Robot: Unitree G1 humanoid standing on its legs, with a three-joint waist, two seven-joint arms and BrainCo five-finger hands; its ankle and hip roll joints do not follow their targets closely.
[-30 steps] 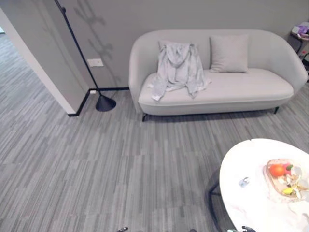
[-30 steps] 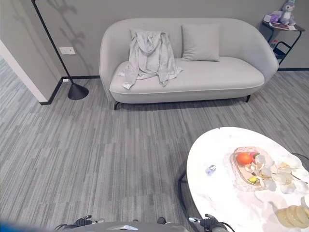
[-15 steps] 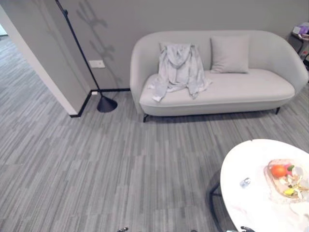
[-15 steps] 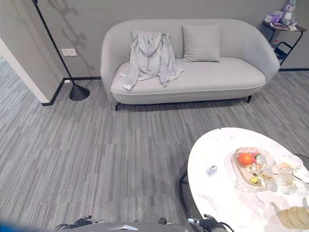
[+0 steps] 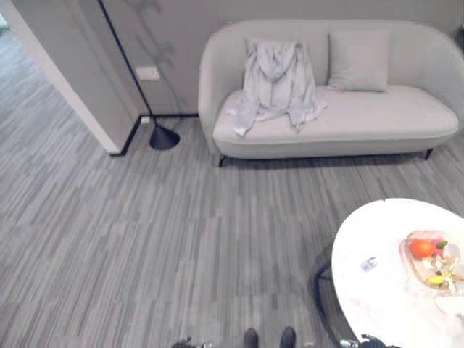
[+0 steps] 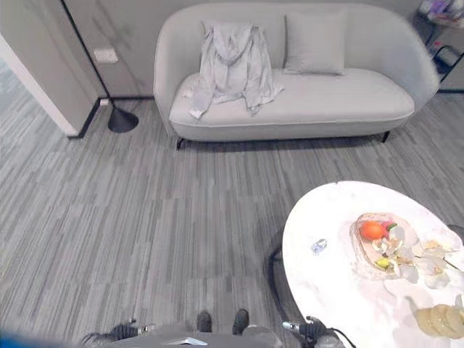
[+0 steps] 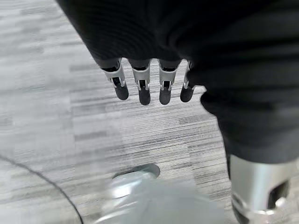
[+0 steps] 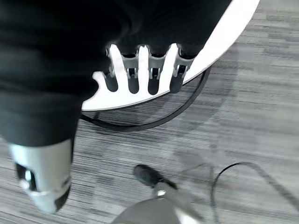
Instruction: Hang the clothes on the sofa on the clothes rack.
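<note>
Left hand [image 7: 154,70]: dark ribbed cover, silver fingers [image 7: 141,87] with dark tips hanging straight and relaxed over the floor; holds nothing.

Right hand [image 8: 140,60]: same build, fingers [image 8: 132,78] straight and loose, empty; it hangs beside the near edge of the table, above the table's dark ring base.

Floor [image 5: 145,232]: grey carpet in narrow striped planks, open between the robot and the sofa.

Table [image 6: 341,283]: round, white, smooth marbled top, near right. On it a shallow tray [image 6: 370,250] with an orange fruit [image 6: 373,230] and small mixed pieces, a small clear object [image 6: 319,246] to the tray's left, pale dishes at the right edge.

Sofa [image 5: 377,119]: far side, against the grey wall; pale grey, rounded back and arms, smooth upholstery, thin dark legs. A square grey cushion [image 5: 357,61] leans upright on the back, right of centre.

Jacket [image 5: 276,83]: light grey, hooded, soft and creased; draped over a cushion against the sofa's back at the left end, its body and sleeves spread down onto the seat. Well apart from both hands, across the floor.

Rack [image 5: 138,80]: thin black pole tilted in view, round black base [image 5: 164,136] on the floor just left of the sofa, by the wall corner. A white wall plate [image 5: 148,73] sits beside the pole.
</note>
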